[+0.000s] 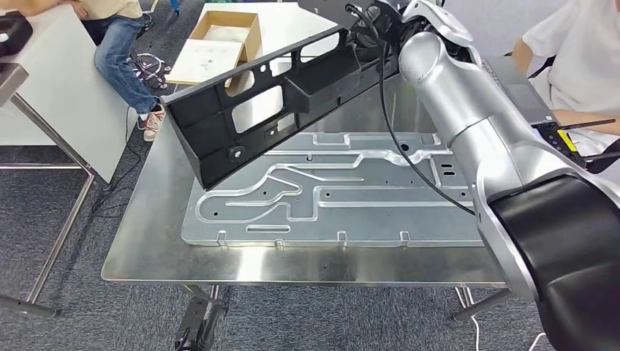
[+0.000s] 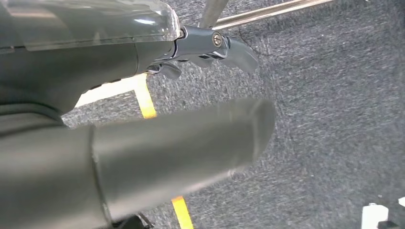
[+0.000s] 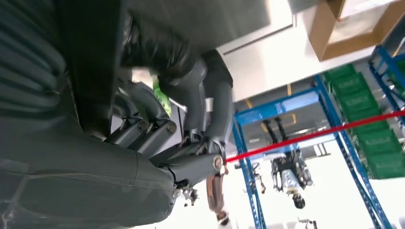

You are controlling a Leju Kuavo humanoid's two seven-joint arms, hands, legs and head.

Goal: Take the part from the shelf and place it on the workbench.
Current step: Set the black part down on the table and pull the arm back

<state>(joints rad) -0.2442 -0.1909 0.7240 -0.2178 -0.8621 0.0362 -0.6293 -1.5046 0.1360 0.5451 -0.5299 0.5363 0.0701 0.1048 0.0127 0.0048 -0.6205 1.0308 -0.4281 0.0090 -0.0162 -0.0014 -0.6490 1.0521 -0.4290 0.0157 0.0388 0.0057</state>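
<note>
The part is a long black plastic panel (image 1: 270,110) with several cut-outs. It hangs tilted above the steel workbench (image 1: 146,248), its lower left end close over a ribbed metal plate (image 1: 351,197) that lies on the bench. My right hand (image 1: 373,29) grips the panel's far upper end. In the right wrist view its fingers (image 3: 205,95) curl around the panel's dark edge (image 3: 95,57). My left hand (image 2: 191,95) hangs over grey carpet, its thumb (image 2: 181,143) out, its fingers (image 2: 215,45) apart and holding nothing.
A cardboard box (image 1: 219,44) lies on a white table beyond the bench. One person sits at a white table (image 1: 58,95) at the left, and another person (image 1: 577,51) sits at the right beside a laptop (image 1: 526,95). Blue shelves (image 3: 363,119) hold green bins.
</note>
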